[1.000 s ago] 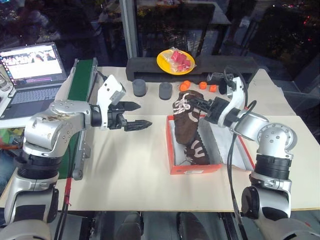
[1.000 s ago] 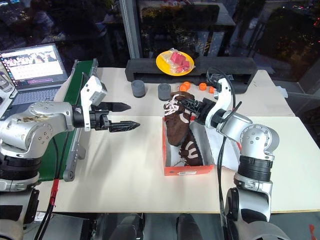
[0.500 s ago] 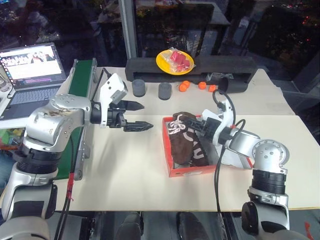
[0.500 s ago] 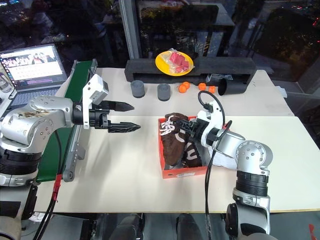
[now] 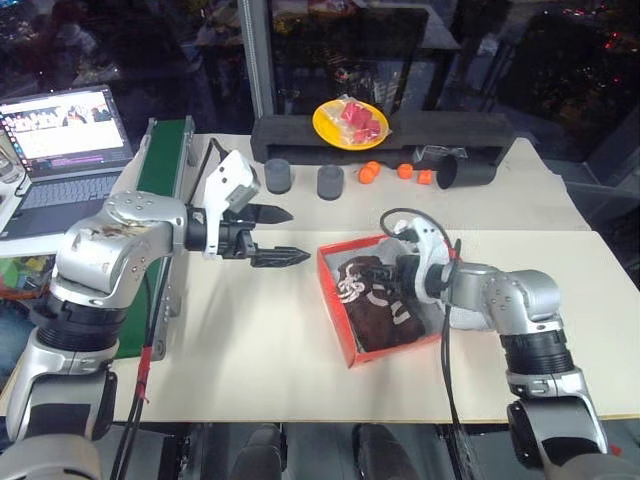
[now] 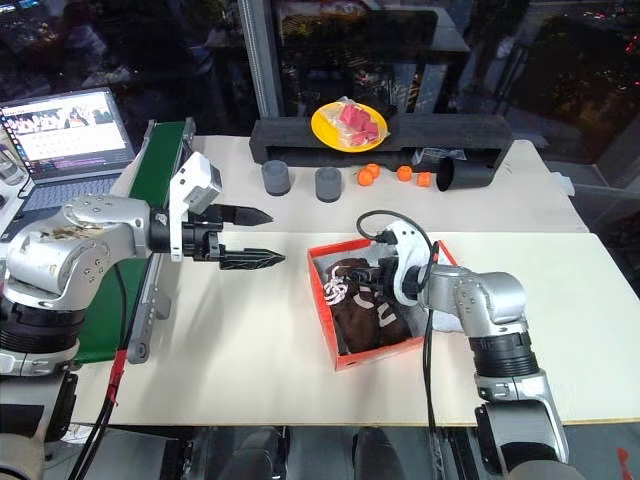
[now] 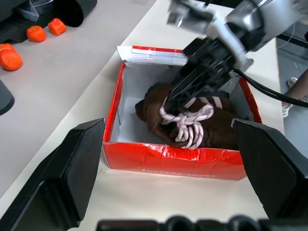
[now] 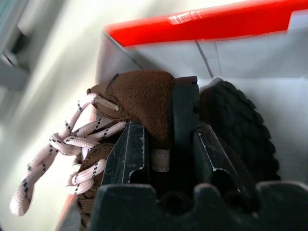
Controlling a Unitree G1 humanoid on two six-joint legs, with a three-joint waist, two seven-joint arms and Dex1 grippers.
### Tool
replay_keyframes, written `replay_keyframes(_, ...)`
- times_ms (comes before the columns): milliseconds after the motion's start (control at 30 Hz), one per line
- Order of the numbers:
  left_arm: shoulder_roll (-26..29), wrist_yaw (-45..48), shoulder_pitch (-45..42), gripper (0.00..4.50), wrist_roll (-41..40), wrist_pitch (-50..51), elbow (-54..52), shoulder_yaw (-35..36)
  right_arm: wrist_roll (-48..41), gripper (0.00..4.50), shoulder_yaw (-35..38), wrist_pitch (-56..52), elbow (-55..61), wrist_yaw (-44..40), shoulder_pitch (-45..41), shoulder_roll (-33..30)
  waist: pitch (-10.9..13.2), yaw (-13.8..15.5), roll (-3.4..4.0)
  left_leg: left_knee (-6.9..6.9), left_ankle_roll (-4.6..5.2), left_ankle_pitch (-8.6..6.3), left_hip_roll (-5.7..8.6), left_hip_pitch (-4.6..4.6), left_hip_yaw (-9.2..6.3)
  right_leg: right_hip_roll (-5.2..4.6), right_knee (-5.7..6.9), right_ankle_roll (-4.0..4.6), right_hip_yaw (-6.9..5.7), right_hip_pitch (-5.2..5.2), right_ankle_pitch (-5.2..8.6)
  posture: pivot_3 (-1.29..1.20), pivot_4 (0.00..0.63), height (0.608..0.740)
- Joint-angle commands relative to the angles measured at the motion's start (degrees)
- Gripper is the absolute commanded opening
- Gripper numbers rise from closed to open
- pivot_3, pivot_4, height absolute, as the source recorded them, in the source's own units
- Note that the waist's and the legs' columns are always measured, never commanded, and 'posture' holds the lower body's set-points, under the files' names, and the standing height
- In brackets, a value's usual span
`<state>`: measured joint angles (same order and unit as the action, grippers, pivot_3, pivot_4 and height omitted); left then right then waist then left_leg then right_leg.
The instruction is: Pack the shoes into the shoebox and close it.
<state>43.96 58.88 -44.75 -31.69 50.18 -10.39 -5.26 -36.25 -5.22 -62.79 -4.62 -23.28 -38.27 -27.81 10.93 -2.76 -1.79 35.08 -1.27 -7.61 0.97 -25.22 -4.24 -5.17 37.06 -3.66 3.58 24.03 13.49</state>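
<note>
The red shoebox (image 5: pixel 350 335) lies open on the cream table, turned a little askew. Both dark brown shoes (image 5: pixel 375 305) with cream laces (image 7: pixel 187 122) sit inside it, on its white lining. My right gripper (image 8: pixel 168 147) reaches down into the box and is shut on the upper edge of one shoe (image 8: pixel 144 91); the black sole of the other shoe (image 8: pixel 240 130) shows beside it. My left gripper (image 5: pixel 275 236) hovers open above the table, left of the box, holding nothing. A white flap with a red edge (image 7: pixel 154 53) stands at the box's far end.
Behind the box stand two dark cylinders (image 5: pixel 277 175), several orange pieces (image 5: pixel 400 172), a black cup on its side (image 5: pixel 465 172) and a yellow plate (image 5: pixel 350 122) on a long black block. A green conveyor (image 5: pixel 160 165) and a laptop (image 5: pixel 65 150) are at the left.
My right gripper has come down with the shoe, from standing tilted above the box to lying inside it. The box has turned slightly. My left gripper has stayed put, open.
</note>
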Motion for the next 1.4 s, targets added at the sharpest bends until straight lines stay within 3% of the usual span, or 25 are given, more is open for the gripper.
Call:
replay_keyframes(33, 0.6, -0.8, 0.6, 4.5, -1.0, -0.1, -3.0, 2.6, 10.3, 0.7, -7.5, 5.0, -6.5, -1.6, -0.6, -2.8, -0.1, 0.2, -0.08, 0.03, 0.0, 0.0, 0.0, 0.03, 0.0, 0.0, 0.0, 0.0, 0.0, -0.05, 0.0, 0.0, 0.15, 0.74)
replay_keyframes(133, 0.8, -0.8, 1.4, 4.5, -1.0, -0.2, -3.9, 2.5, 16.5, 0.7, -14.0, 10.6, -9.9, -5.2, -2.7, -3.9, -0.1, 0.4, -0.23, 0.16, 0.0, 0.0, 0.0, 0.17, -0.02, 0.0, -0.02, -0.06, -0.05, -0.29, 0.02, 0.0, 0.15, 0.74)
replay_keyframes(267, 0.8, -0.6, 1.8, 4.5, -0.6, -0.6, -4.4, 1.8, 24.6, 0.7, -20.7, 18.9, -16.3, -8.0, -6.1, -2.3, -0.2, 0.4, -0.33, 0.15, -0.02, -0.02, 0.0, 1.01, -0.03, -0.03, -0.47, -0.48, -0.13, -1.33, 0.27, 0.0, 0.15, 0.74)
replay_keyframes(500, 0.3, -0.5, 1.5, 4.5, -0.2, -1.1, -4.4, 1.1, 28.8, 0.7, -20.0, 23.0, -20.6, -9.3, -7.2, 0.1, -0.5, 0.4, -0.73, 0.13, -0.04, -0.02, -0.03, 1.44, -0.05, -0.03, -0.55, -0.24, -0.13, -1.82, 0.36, 0.0, 0.15, 0.74)
replay_keyframes(533, 0.3, -0.4, 1.5, 4.5, -0.1, -1.2, -4.3, 1.0, 28.3, 1.65, -19.1, 22.5, -20.0, -9.6, -7.1, 0.3, -0.5, 0.4, -0.74, 0.13, -0.04, -0.02, -0.03, 1.45, -0.06, -0.04, -0.53, -0.27, -0.13, -1.83, 0.33, 0.0, 0.15, 0.74)
replay_keyframes(800, 0.2, 1.7, 0.4, 4.5, 1.6, -3.8, -2.1, -1.2, 22.4, 4.28, -4.0, 11.5, -12.8, -5.8, -8.5, 0.0, -0.4, 0.8, -0.66, 0.02, -0.01, 0.0, 0.0, 1.09, -0.08, -0.07, -0.42, -0.38, -0.13, -1.41, 0.26, 0.0, 0.15, 0.74)
replay_keyframes(833, 0.0, 2.1, 0.0, 4.5, 1.9, -4.4, -1.6, -1.6, 21.4, 4.44, -1.2, 9.7, -11.9, -5.3, -9.1, -0.2, -0.4, 0.8, -0.66, 0.02, 0.0, 0.0, 0.01, 0.91, -0.09, -0.06, -0.36, -0.27, -0.13, -1.2, 0.21, 0.0, 0.15, 0.74)
replay_keyframes(1167, -0.5, 6.7, -2.6, 4.5, 4.6, -8.6, 2.4, -4.9, 9.8, 4.44, 17.6, -12.9, 4.7, -3.4, -13.3, -0.1, -0.3, 0.0, -0.42, -0.23, 0.03, -0.01, 0.0, 0.42, -0.07, -0.03, -0.25, -0.04, -0.1, -0.55, 0.09, 0.0, 0.15, 0.74)
replay_keyframes(1367, -1.3, 11.2, -4.2, 4.5, 7.5, -12.7, 6.2, -8.2, 3.8, 4.44, 25.0, -25.7, 23.8, -4.3, -4.8, -3.7, -0.2, 0.6, -0.38, -0.16, 0.06, -0.03, 0.01, 0.37, -0.08, -0.06, -0.31, -0.07, -0.15, -0.6, 0.12, 0.0, 0.15, 0.74)
replay_keyframes(1400, -1.8, 12.2, -4.8, 4.5, 8.3, -13.8, 7.5, -9.2, 2.1, 4.2, 27.9, -28.0, 26.8, -4.2, -3.0, -3.9, -0.2, 0.7, -0.38, -0.15, 0.06, -0.03, 0.02, 0.34, -0.08, -0.06, -0.31, -0.07, -0.15, -0.6, 0.12, 0.0, 0.15, 0.74)
